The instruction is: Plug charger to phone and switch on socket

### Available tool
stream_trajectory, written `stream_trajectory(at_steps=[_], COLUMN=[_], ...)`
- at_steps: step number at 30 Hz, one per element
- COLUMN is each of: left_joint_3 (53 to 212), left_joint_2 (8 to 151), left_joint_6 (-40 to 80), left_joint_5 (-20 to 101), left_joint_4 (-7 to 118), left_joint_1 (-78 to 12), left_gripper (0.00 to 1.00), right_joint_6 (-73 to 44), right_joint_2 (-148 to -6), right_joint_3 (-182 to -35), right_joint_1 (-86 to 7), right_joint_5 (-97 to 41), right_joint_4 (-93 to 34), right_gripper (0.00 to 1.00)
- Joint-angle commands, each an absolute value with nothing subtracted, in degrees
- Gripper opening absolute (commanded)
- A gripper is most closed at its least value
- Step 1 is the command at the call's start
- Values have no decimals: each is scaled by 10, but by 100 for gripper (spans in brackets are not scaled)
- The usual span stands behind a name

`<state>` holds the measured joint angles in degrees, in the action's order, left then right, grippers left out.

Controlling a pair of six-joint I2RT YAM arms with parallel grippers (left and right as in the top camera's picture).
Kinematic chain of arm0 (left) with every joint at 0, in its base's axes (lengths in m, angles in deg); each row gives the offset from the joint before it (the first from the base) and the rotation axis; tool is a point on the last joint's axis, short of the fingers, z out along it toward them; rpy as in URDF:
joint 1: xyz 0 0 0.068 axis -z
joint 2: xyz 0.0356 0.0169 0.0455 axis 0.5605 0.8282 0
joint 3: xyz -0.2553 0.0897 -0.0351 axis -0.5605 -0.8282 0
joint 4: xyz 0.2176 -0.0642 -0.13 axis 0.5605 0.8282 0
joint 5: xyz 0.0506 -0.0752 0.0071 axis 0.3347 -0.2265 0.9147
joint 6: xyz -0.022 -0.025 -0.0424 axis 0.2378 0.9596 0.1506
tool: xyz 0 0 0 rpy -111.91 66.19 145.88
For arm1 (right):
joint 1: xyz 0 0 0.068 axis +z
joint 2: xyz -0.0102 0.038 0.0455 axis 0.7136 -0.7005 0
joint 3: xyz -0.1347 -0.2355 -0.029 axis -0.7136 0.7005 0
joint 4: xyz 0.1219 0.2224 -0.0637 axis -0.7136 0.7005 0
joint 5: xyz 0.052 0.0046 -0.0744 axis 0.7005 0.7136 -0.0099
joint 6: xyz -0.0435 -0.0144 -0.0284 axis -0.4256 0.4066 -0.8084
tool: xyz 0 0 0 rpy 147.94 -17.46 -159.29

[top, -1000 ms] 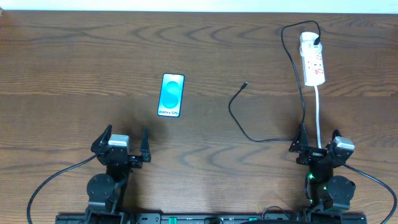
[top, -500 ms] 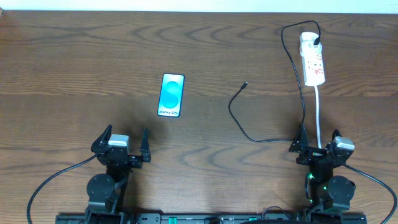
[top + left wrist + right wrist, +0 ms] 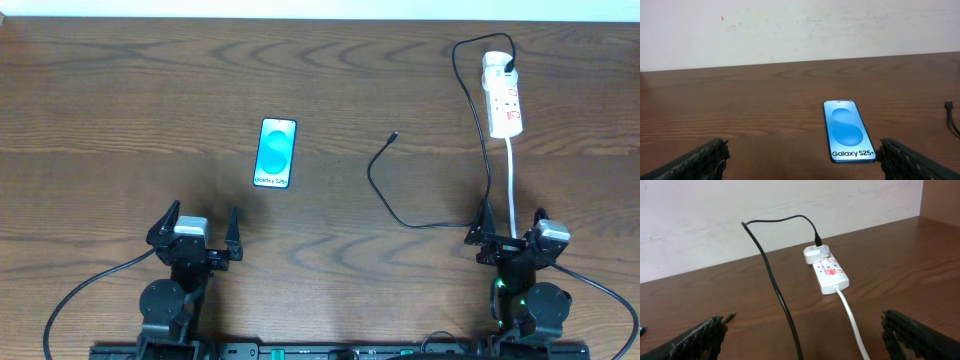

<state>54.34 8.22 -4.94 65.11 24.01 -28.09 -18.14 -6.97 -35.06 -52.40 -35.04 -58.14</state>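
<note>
The phone lies flat left of centre, its cyan screen up; in the left wrist view it reads "Galaxy S25+". The charger, a thin black cable, runs from a loose connector tip down, right and up to the socket; it also shows in the right wrist view. The white socket with red switches lies at the far right; it also shows in the right wrist view. My left gripper is open and empty, near the front edge, below the phone. My right gripper is open, straddling cable and cord.
The socket's white cord runs toward my right arm and shows in the right wrist view. The table is dark wood, with a pale wall behind it.
</note>
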Motion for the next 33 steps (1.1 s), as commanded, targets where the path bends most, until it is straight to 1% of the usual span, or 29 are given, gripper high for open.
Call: stream_trajectory(at_steps=[1,22,26,33], left_joint_3=[527,527,527,527], left_joint_2=[79,79,80,107], left_joint_6=[-59,-59,-59,-59], left_joint_5=[658,658,658,658], left_joint_4=[248,248,248,248], left_joint_1=[-284,-284,-284,-284], left_gripper=[98,98,98,98], right_joint_6=[-180,-179,-158,-154], right_joint_2=[-67,-67,-67,-67], right_joint_3=[-350,-350,-350,-350], right_joint_1=[-523,-523,-523,-523], right_joint_5=[-355,-355,-350,-350], right_joint_4=[-579,-584,-590,-601], right_gripper=[99,99,99,99])
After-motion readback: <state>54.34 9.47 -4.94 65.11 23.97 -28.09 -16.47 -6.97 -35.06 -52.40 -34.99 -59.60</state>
